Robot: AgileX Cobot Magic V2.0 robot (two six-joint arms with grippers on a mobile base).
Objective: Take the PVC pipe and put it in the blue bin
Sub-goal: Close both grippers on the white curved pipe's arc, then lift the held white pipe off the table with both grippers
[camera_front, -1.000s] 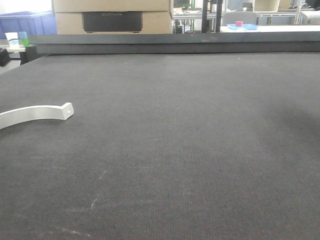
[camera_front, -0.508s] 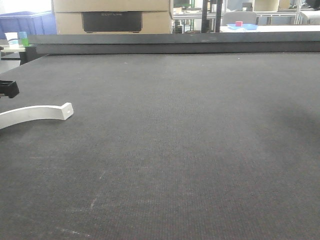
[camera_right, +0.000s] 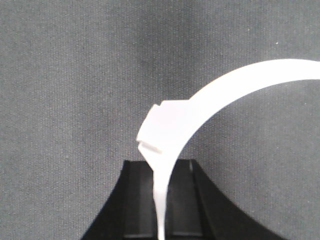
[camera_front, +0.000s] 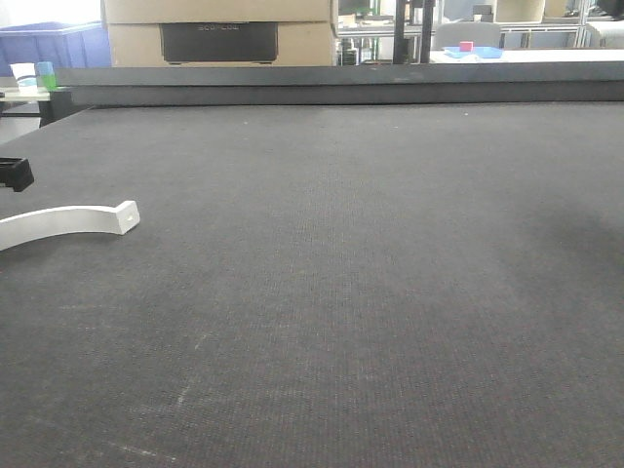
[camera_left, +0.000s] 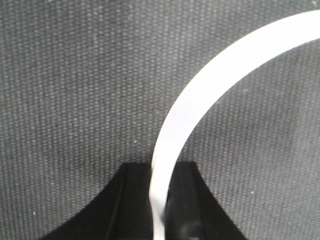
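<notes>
Dark mat table (camera_front: 370,273) fills view; blue bin (camera_front: 49,44) far left behind it. PVC pipe (camera_front: 68,222) on mat at left, fitting end pointing right. Left claw (camera_left: 160,169) pinching pipe arc. Right claw (camera_right: 160,167) pinching second white pipe (camera_right: 240,82) just below its blocky fitting

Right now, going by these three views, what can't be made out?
PVC pipe: front view's left edge cuts off its far end.
Left gripper: wrist view's bottom edge cuts it off; the pipe blurs inside it, so whether it is clamped cannot be told.
Right gripper: same in its wrist view; absent from the front view.
Blue bin: front view, far back, lower part hidden behind the table's rail.
</notes>
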